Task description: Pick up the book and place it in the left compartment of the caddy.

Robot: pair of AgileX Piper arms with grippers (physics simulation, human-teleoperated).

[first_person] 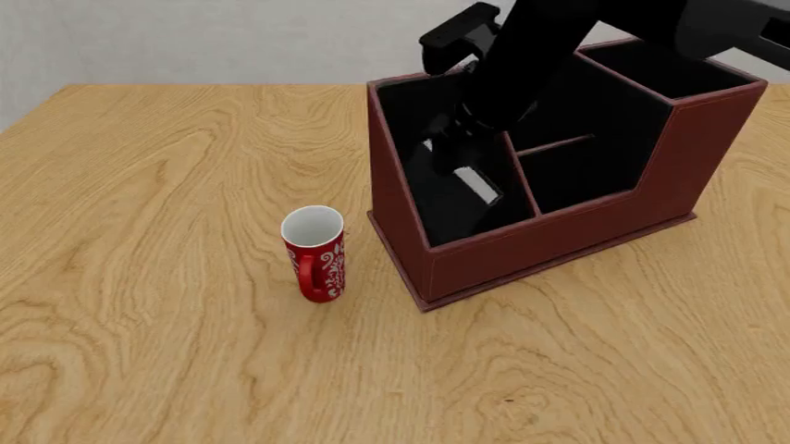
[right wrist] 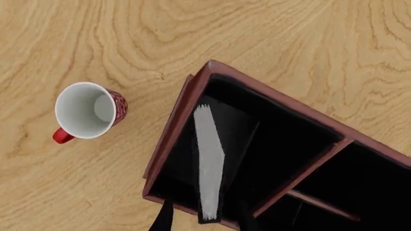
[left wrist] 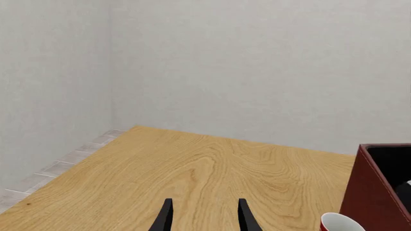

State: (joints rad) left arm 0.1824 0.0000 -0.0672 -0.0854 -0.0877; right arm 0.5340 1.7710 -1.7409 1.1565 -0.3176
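The black book [right wrist: 209, 159] stands on edge inside the left compartment [right wrist: 276, 139] of the red-brown caddy [right wrist: 168, 139], white page edges facing up. My right gripper [right wrist: 204, 219] hovers over it, open, with one finger on each side of the book and a gap showing. From the front, the right arm reaches down into that slot, and the book [first_person: 475, 185] shows below the gripper [first_person: 450, 148] as a pale strip. The left gripper [left wrist: 205, 219] is open and holds nothing, held back at the near side, out of the front view.
A red patterned mug [first_person: 314, 254] stands upright on the wooden table just left of the caddy [first_person: 543, 240]; it also shows as mug [right wrist: 86, 110] and mug rim [left wrist: 340, 222]. The caddy's middle and raised end sections lie to the right.
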